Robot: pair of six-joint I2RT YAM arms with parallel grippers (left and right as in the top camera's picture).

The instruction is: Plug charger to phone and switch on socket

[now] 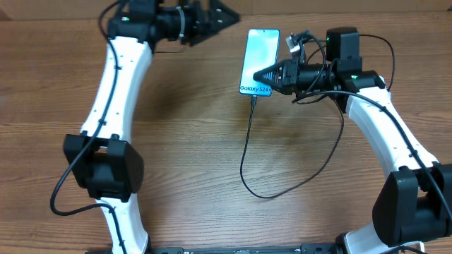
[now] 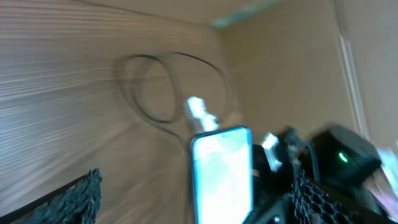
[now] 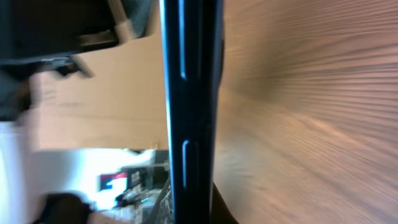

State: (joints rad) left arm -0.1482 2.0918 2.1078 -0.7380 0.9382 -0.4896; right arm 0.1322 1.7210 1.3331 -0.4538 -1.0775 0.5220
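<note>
One step appears complete: the charger (image 1: 246, 152) meets the lower end of the phone (image 1: 259, 60), which lies upper centre in the overhead view with its screen lit. The right gripper (image 1: 260, 73) sits against the phone's right edge; it is clamped on the phone. The left gripper (image 1: 226, 15), top centre, is spread wide, holding nothing, well apart from the phone. The socket is not clearly visible, possibly hidden by the right arm at upper right. Switching it on is judged outstanding.

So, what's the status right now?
Left gripper open, away from phone. Right gripper at phone's edge, gripping it. Charger tip meets phone's near end. Socket not clearly seen.
</note>
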